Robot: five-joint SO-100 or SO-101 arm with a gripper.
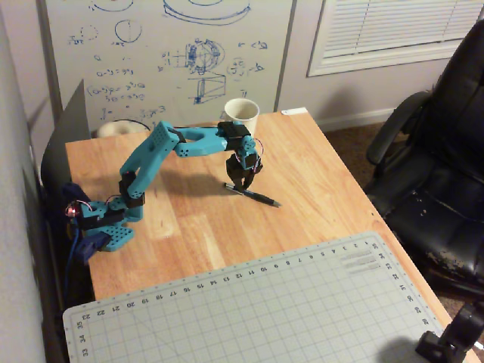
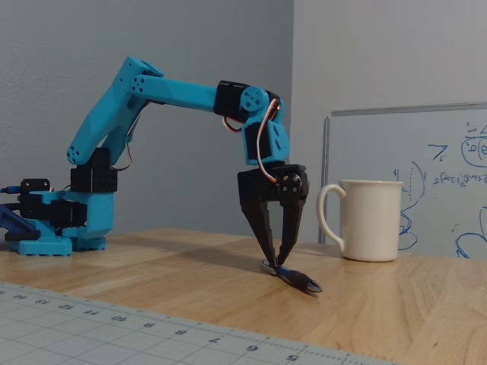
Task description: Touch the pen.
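The pen (image 1: 261,198) is thin and dark and lies flat on the wooden table (image 1: 318,174), slanting toward the front right. It also shows in the low fixed view (image 2: 300,280). My gripper (image 1: 240,187) points straight down over the pen's left end. In the low fixed view my gripper (image 2: 275,263) has its black fingers (image 2: 262,224) closed to a point, with the tips resting on the pen's end. The pen stays on the table. A cream mug (image 1: 242,115) stands upright behind the gripper and also shows at the right in the low fixed view (image 2: 370,220).
A grey cutting mat (image 1: 249,310) covers the table's front. The blue arm base (image 1: 106,227) sits at the left edge. A whiteboard (image 1: 166,53) stands behind the table, a black office chair (image 1: 439,166) to the right, and a dark panel (image 1: 64,144) at the left.
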